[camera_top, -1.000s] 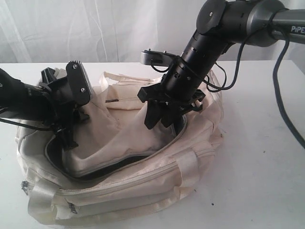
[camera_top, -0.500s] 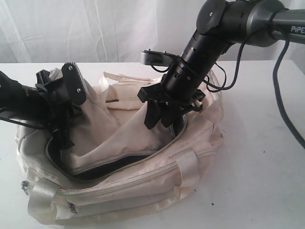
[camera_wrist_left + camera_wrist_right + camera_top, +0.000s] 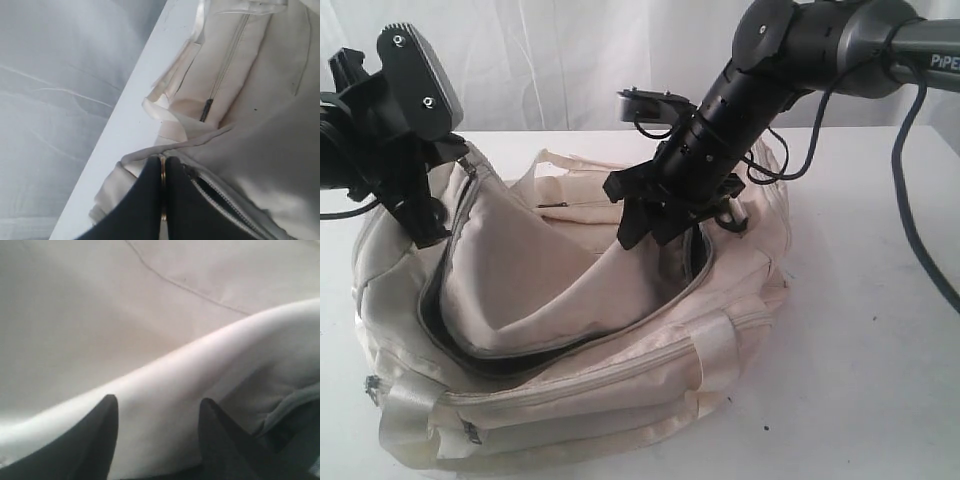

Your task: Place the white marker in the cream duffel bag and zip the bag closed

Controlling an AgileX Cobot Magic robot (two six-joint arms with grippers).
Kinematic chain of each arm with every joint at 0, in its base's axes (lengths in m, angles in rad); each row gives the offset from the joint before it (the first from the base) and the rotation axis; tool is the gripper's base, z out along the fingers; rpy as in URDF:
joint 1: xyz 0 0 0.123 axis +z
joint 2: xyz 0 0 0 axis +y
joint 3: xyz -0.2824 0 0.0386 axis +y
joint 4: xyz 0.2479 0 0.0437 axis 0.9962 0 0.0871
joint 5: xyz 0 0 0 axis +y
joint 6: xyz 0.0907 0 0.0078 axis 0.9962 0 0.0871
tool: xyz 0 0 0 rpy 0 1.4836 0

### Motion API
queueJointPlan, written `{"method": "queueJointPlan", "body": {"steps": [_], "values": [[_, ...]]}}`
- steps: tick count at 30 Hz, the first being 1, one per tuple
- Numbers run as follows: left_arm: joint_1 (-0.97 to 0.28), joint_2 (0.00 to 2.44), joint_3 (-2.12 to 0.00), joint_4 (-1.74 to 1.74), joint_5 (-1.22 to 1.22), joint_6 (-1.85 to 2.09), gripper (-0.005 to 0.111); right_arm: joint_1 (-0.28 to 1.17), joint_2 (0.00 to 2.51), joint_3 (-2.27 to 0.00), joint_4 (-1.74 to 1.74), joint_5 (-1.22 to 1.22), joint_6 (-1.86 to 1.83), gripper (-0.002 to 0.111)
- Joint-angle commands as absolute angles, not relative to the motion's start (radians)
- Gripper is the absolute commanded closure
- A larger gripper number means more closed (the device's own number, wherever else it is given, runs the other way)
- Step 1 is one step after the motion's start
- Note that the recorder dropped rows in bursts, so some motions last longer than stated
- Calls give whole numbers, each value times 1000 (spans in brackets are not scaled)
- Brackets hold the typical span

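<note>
The cream duffel bag (image 3: 620, 380) lies on the white table with its top zipper (image 3: 550, 352) gaping open. My left gripper (image 3: 428, 232) is shut on the bag's left end by the zipper and holds it raised. In the left wrist view the gripper (image 3: 162, 165) pinches a thin brass-coloured strip at the edge of the bag (image 3: 260, 100). My right gripper (image 3: 645, 228) stands open over the loose top flap at the opening's right end. A fold of the bag (image 3: 150, 315) lies between the spread fingers of the right gripper (image 3: 157, 407). The white marker is hidden.
The white table (image 3: 860, 350) extends to the right of the bag, and a white curtain (image 3: 550, 60) hangs behind. A cream webbing handle (image 3: 720, 350) crosses the bag's front. A closed pocket zipper with a dark pull (image 3: 206, 110) runs along the bag's far side.
My left gripper has shut and risen up and to the left, lifting the bag's left end and widening the opening. My right gripper has shifted slightly left and stays open.
</note>
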State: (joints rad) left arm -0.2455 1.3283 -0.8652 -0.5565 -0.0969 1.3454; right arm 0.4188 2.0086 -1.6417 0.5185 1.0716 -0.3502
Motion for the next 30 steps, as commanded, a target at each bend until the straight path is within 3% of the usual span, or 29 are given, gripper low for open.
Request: {"method": "queueJointPlan", "body": {"steps": [1,5,10,15,25,30], "values": [[-241,1314,-869,-574,21,1342,107,418,2000,-1640,527,969,-273,61],[-241,1314,-869,-574,77,1340,107,389,2020,-1640,659,902,-250,61],[-241,1314,-869,-574,77,1338,107,302,2134,-1644,1106,946,-350,61],[-224,1314,-869,-574,77,1281,107,307,2191,-1644,1496,983,-545,60],[-141,1314,-869,-574,150,1159,107,321,2190,-1680,1566,956,-634,60],[-141,1314,-869,-574,265,1159,107,344,2192,-1729,1547,953,-681,46]]}}
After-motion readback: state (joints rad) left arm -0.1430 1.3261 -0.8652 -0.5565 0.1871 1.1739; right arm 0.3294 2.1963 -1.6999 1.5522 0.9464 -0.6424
